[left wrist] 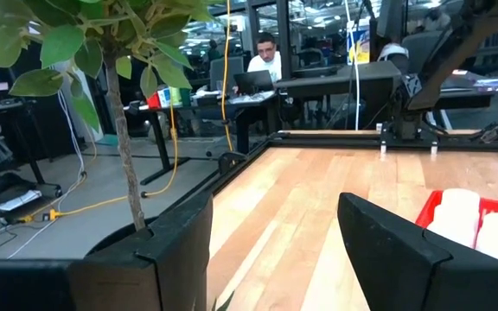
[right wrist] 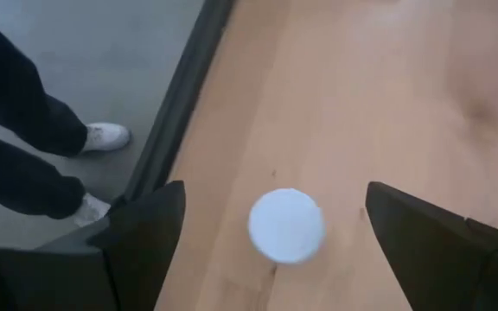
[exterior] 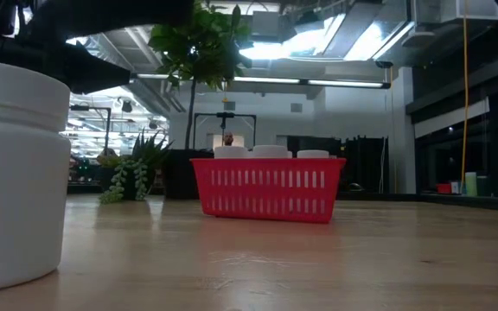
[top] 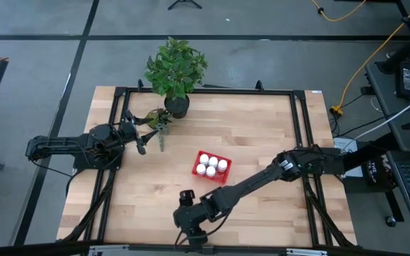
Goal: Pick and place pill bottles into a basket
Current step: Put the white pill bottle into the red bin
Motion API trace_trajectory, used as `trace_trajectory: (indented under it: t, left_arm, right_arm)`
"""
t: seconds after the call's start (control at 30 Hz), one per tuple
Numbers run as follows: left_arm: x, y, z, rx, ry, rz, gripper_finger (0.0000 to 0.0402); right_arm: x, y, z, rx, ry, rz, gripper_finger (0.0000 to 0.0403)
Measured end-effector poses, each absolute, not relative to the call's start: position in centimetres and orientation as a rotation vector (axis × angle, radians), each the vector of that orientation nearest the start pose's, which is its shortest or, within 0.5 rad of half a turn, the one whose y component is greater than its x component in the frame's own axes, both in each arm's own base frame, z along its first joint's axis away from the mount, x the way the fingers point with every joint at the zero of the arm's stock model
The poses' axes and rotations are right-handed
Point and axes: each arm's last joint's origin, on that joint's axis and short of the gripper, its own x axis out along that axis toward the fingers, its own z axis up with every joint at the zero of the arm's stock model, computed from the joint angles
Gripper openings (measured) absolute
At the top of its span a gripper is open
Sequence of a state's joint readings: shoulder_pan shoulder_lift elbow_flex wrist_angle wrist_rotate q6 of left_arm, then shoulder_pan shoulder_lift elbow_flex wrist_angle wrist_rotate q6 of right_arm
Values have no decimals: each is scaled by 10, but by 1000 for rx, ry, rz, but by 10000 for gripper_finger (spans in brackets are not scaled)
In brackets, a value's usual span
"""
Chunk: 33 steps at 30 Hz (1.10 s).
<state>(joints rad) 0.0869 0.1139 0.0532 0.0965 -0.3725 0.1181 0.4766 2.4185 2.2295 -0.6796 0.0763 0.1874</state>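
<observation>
The red mesh basket (top: 198,167) stands mid-table and holds several white pill bottles (top: 211,165); it also shows in the low view (exterior: 266,187). One more white bottle (right wrist: 286,225) stands upright on the table near its near edge, and looms large in the low view (exterior: 15,173). My right gripper (right wrist: 275,186) hangs above this bottle, open, with one finger on either side of the cap and clear of it. In the high view the gripper (top: 191,222) hides the bottle. My left gripper (top: 142,146) waits open and empty by the plant.
A leafy plant in a black pot (top: 176,105) and a small succulent (top: 159,122) stand at the far left, close to my left gripper. The table's dark frame edge (right wrist: 180,95) runs beside the lone bottle. A person's legs and white shoes (right wrist: 102,136) stand just beyond it.
</observation>
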Motion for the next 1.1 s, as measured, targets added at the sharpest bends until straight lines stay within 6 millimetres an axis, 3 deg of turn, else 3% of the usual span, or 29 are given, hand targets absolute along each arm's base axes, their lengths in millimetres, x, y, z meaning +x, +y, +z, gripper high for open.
trace_trajectory:
  t: [0.5, 0.7, 0.87, 1.1]
  left_arm:
    - [99, 19, 182, 111, -8, 461, 246]
    - [99, 19, 182, 111, -7, 461, 244]
    - [99, 19, 182, 112, -6, 461, 246]
    - [99, 19, 182, 112, -5, 461, 244]
  right_arm:
    - [487, 240, 168, -98, 936, 299, 359]
    - [489, 239, 163, -88, 942, 291, 348]
    - [489, 239, 159, -49, 963, 293, 298]
    - [490, 239, 159, -16, 965, 279, 171]
